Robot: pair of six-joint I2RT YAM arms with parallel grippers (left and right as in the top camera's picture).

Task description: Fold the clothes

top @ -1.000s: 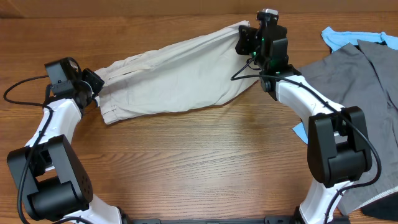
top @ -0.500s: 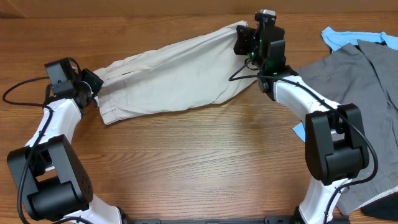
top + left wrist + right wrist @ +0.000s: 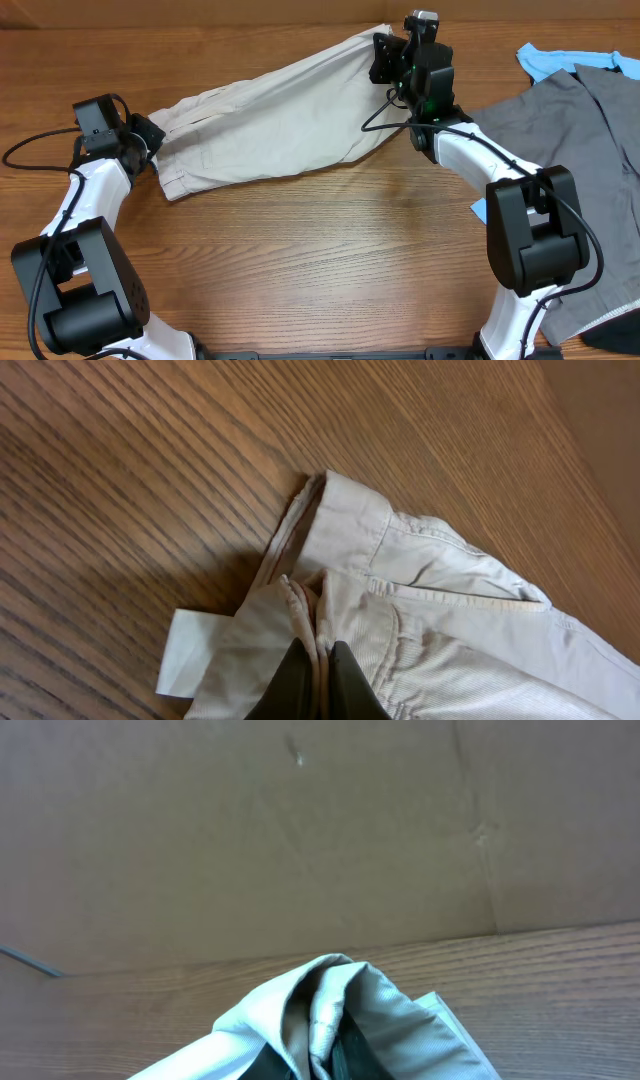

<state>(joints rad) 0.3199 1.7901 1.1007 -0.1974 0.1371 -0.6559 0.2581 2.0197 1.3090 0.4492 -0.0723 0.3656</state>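
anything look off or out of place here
Nothing damaged. The shorts lie askew, stretched diagonally between the left gripper and right gripper, both shut on their ends. A grey garment and a blue garment sit crumpled at the right.

Right wrist view. A bunched fold of the pale beige clothes [image 3: 345, 995] rises from the bottom edge at centre, its layers gathered into a rounded peak. The dark fingers of the right claw [image 3: 318, 1066] show only at the frame's lower edge, closed tight on this fold with cloth between them. Behind lies a strip of wood-grain table [image 3: 545, 975]. A plain brown backdrop [image 3: 300, 840], marked by one vertical crease at right, fills the upper frame.
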